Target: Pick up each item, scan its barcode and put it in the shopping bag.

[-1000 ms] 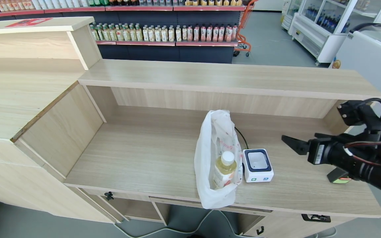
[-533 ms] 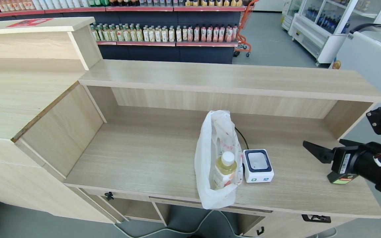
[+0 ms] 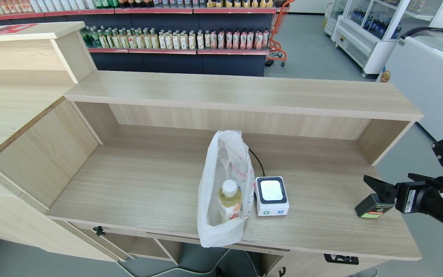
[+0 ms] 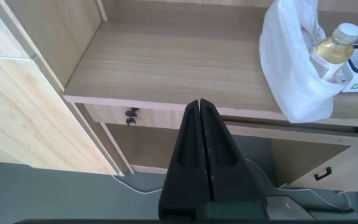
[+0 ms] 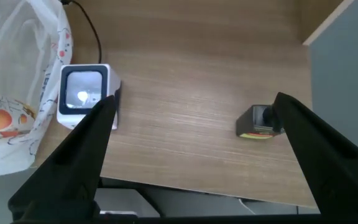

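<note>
Right pincer (image 5: 194, 106) wide, empty, small black box (image 5: 258, 122) near it, barcode scanner (image 3: 271, 195) and shopping bag (image 3: 221, 161) beyond, left pincer (image 4: 199, 104) closed.

Ahead of my right pincer (image 5: 194, 106), one finger covers a corner of the barcode scanner (image 5: 82, 87). The other finger covers an edge of a small black box (image 5: 253, 123), its kind too small to tell. Farther off, the shopping bag (image 3: 217, 169) veils the lower half of the bottle (image 3: 229, 196).
</note>
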Robot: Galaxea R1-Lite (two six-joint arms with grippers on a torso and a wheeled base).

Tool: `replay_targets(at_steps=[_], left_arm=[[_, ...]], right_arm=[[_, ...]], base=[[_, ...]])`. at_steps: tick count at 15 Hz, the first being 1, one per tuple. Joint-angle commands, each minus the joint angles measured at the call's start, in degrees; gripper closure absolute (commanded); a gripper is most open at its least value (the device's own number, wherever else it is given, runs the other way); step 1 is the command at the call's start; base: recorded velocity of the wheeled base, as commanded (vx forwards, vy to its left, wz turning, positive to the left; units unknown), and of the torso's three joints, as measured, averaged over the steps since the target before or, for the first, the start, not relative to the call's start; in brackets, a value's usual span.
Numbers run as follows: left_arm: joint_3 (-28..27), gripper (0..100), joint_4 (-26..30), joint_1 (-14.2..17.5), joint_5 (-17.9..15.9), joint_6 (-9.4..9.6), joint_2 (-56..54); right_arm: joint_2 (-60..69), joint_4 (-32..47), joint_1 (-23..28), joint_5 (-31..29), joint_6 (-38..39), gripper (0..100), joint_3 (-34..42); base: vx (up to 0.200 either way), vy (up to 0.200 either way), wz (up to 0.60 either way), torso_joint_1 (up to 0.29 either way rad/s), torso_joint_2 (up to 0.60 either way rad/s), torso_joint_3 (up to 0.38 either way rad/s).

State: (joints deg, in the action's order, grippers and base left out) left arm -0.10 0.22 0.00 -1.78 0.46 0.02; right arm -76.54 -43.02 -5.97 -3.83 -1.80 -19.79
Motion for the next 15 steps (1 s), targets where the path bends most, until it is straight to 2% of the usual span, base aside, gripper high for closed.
replay_targets(at_steps=[1,9,15], left_arm=[[-0.08,100,-0.04,0.0,0.02,-0.02,0.06],[0.01,100,0.04,0.0,0.02,-0.02,0.06],[0.01,100,0.04,0.0,-0.07,0.06,-0.02]], right_arm=[[-0.36,-0.05,0.0,-0.04,-0.13,0,0.45],[0.17,-0.13,0.0,-0.22,-0.31,0,3.0],[1.93,0.13,-0.35,-0.3,-3.21,0,9.33]], base=[[0.0,-0.2,0.0,0.007,0.0,0.002],[0.0,-0.2,0.0,0.002,0.0,0.004],[0.0,0.0,0.0,0.0,0.0,0.0]])
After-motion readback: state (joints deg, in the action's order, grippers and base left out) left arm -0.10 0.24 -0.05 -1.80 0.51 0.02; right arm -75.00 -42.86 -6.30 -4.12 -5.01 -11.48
